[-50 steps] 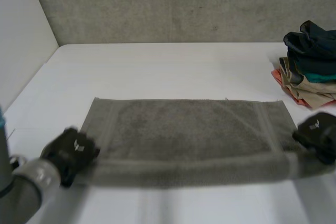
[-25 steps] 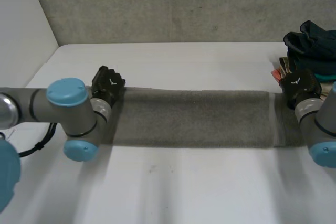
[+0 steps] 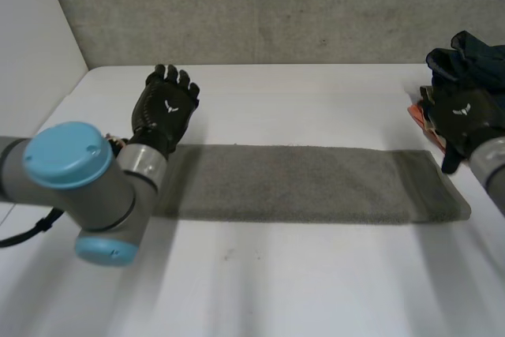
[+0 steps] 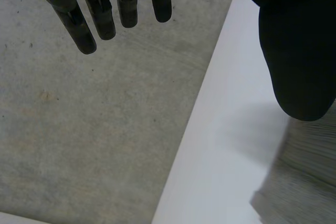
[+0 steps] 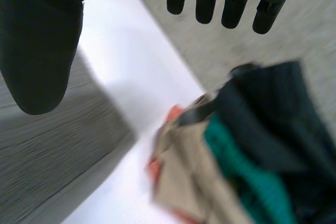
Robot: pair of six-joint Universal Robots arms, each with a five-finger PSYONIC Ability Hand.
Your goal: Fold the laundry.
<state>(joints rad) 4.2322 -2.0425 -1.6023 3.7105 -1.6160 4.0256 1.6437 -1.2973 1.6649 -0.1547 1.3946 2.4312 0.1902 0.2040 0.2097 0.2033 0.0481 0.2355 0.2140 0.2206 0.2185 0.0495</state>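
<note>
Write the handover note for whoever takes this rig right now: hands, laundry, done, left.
Left hand: open, fingers straight, holding nothing, at the left end of the grey towel, by its far edge.
Right hand: open, holding nothing, at the towel's right end, next to the pile of clothes.
Towel: lies flat on the white table as a long narrow strip, apparently folded lengthwise.
Pile: dark, teal, beige and orange garments at the table's far right.
Done: the lengthwise fold, as it looks.
Left: probably folding the strip end to end, then setting it aside.
</note>
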